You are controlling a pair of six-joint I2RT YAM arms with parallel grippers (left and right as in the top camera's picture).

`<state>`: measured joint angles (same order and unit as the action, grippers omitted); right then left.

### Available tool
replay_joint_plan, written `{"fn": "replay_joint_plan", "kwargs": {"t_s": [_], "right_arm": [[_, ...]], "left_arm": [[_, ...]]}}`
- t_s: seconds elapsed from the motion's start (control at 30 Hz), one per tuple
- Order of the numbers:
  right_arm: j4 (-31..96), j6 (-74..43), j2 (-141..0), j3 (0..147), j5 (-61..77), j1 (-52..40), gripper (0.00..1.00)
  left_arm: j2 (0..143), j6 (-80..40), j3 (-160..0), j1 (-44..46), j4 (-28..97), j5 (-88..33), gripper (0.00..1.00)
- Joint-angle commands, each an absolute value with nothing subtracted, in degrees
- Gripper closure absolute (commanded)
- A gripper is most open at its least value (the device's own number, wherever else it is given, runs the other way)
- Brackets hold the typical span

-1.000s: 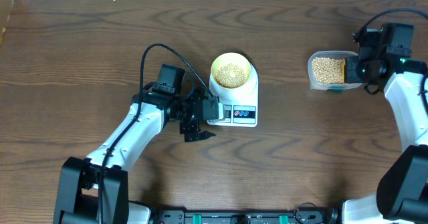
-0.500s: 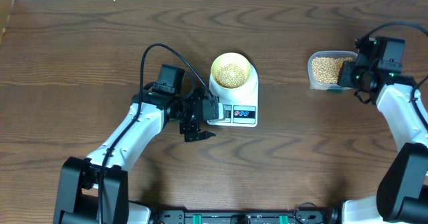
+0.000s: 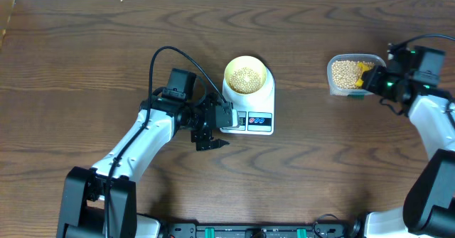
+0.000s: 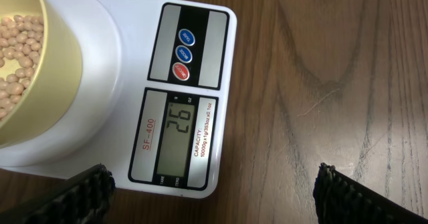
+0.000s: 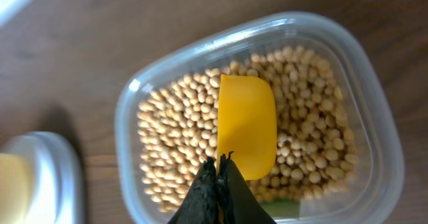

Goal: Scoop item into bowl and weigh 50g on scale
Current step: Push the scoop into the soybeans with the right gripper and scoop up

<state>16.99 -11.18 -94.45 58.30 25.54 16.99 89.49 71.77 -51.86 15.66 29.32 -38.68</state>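
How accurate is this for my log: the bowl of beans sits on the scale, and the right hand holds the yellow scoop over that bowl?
One slip: the right wrist view shows the right hand holding the yellow scoop over the clear tub, not the bowl on the scale.

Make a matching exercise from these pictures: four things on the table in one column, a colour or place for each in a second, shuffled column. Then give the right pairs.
Column one:
1. bowl
2. scale
3. tub
4. scoop

Column two:
A. white, with three round buttons
B. clear plastic, rounded corners
C. pale yellow, standing on the scale
D. bright yellow, over the beans in the tub

Pairs: 1-C, 2-A, 3-B, 4-D
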Motion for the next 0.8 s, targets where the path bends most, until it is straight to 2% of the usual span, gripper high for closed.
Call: {"fn": "replay_joint_plan", "kwargs": {"t_s": [0.0,0.3,0.77], "right_arm": [[16.7,-13.3,-94.8,58.0,39.6,21.2,0.99],[21.2,-12.5,-94.5,58.5,40.7,27.7,0.99],[36.3,-6.2,-94.1,70.7,41.2,27.7,0.99]], "left_arm": [[89.6,71.1,-51.2,15.8,29.3,-39.4,0.02],[89.6,71.1,-51.2,15.8,29.3,-39.4,0.02],[89.6,71.1,-51.2,15.8,29.3,-39.4,0.02]]}}
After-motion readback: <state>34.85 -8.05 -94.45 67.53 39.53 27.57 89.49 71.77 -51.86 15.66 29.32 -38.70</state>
